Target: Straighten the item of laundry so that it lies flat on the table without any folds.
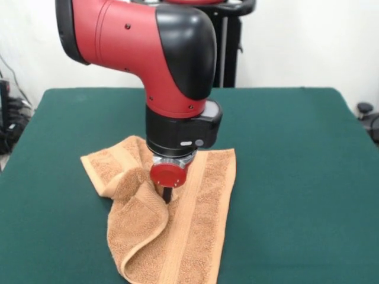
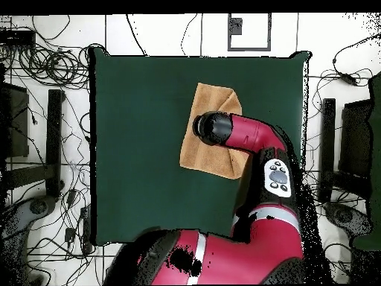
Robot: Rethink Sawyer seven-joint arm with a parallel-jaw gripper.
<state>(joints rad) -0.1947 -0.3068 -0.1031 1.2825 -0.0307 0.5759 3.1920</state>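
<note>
In the front view, a red and black robot arm (image 1: 157, 56) enters from the upper left of the frame, bends at a bulky elbow and points straight down over the middle of the picture. Its gripper (image 1: 167, 196) shows only as a dark tip below a round red disc, pressed into the towel (image 1: 177, 228); whether it is spread or pinching cannot be told. The towel is orange-tan terry cloth, thick and looped, lying crumpled at lower centre on the dark green felt table (image 1: 296, 177), its left side bunched into soft folds, a smoother woven band running lengthwise. In the overhead view, the arm (image 2: 253, 138) reaches up from the bottom, covering part of the towel (image 2: 205, 153), right of the table's (image 2: 134, 149) centre.
</note>
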